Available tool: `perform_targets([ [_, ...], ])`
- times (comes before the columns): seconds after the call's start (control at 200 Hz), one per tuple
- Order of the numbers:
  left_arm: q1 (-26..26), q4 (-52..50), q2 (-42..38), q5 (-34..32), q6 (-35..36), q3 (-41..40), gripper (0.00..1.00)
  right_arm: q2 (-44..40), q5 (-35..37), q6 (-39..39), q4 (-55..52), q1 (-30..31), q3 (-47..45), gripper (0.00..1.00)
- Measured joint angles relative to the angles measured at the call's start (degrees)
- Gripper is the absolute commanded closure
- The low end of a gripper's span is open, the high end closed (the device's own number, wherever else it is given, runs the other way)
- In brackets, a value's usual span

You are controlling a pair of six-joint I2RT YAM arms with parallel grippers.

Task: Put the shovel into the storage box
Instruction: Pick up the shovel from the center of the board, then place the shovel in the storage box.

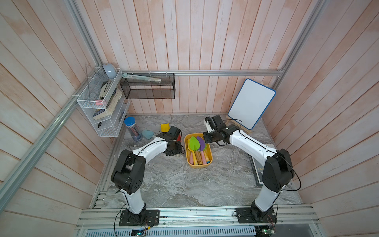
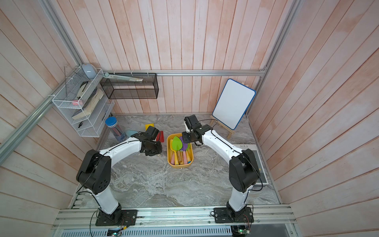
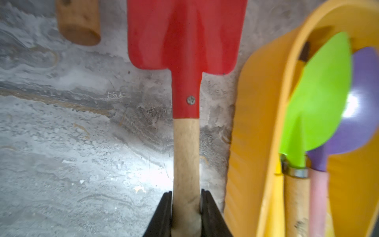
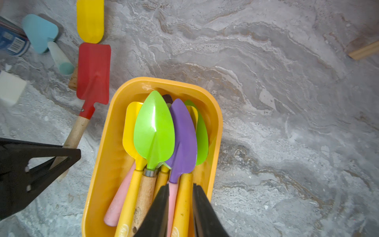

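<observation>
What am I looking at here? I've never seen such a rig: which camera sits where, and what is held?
Two robot arms stand at a marble-patterned table. Both top views look down on everything; each wrist view rides on one arm. The left gripper is shut on the wooden handle of a red shovel, beside the yellow storage box, which holds several shovels. A yellow shovel and a blue shovel lie farther back. The right gripper hangs over the box; it grips nothing.

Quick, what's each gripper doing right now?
Left gripper: closed on the red shovel, at its wooden handle.
Right gripper: above the storage box; partly open, gripping nothing.
</observation>
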Motion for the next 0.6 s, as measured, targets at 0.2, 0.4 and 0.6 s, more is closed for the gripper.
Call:
perform_targets([
  [0.2,0.0,0.63,-5.42,1.33,-0.2,-0.24,0.87,-1.7,-5.79,2.1,4.52,0.0,-1.2,0.75],
  [0.4,-0.13,0.87,-8.55,3.72,-0.92,-1.4,0.87,-3.74,-13.07,6.16,13.07,-0.04,-5.11,0.73],
  [0.6,-2.95,1.42,-12.09,7.69,-2.64,-1.66,0.87,-3.89,-17.79,10.23,19.39,-0.04,-6.27,0.71],
])
